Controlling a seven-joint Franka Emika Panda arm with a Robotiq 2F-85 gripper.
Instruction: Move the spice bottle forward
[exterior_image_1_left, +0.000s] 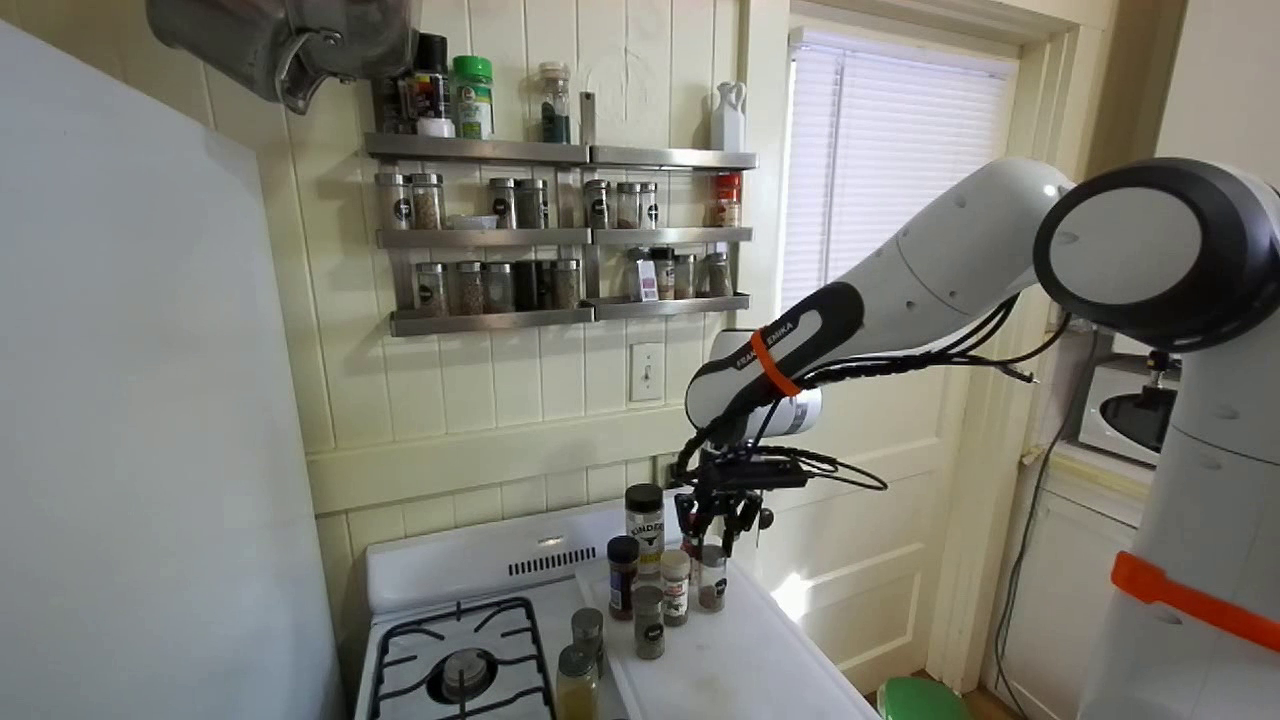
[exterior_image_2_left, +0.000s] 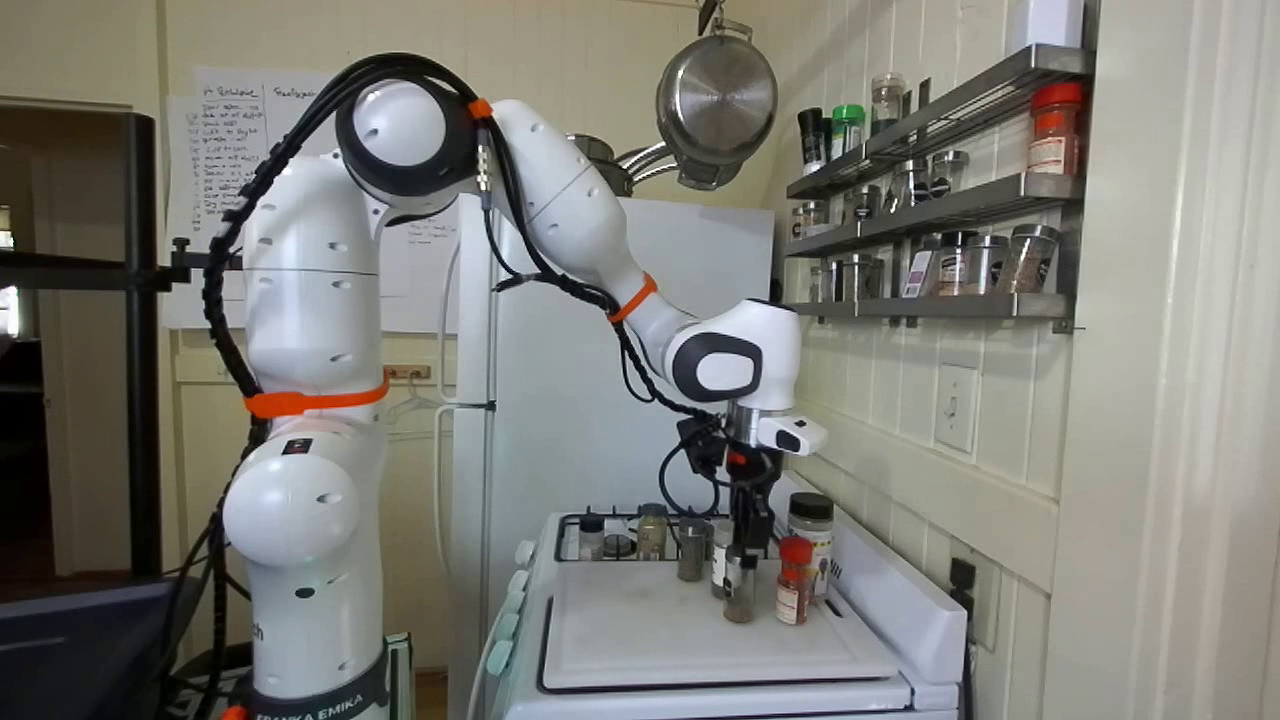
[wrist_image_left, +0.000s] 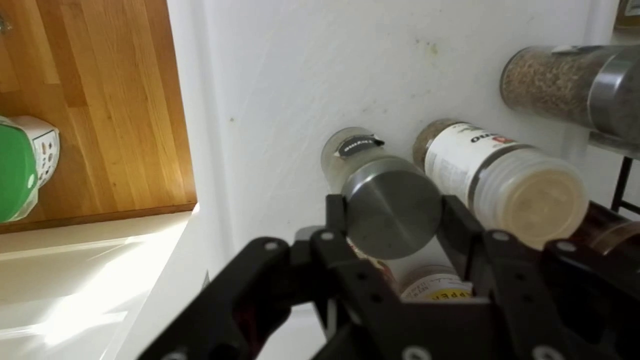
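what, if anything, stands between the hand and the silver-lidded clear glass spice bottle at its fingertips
Nothing visible: in the wrist view, the black hand straddles the top of the silver-lidded spice bottle. The cream-capped, white-labelled bottle stands just outside the hand.

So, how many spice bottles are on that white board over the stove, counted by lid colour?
Silver-lidded bottles: 2
Black-lidded bottles: 2
Red-lidded bottle: 1
Cream-lidded bottle: 1
Total on the white board: 6
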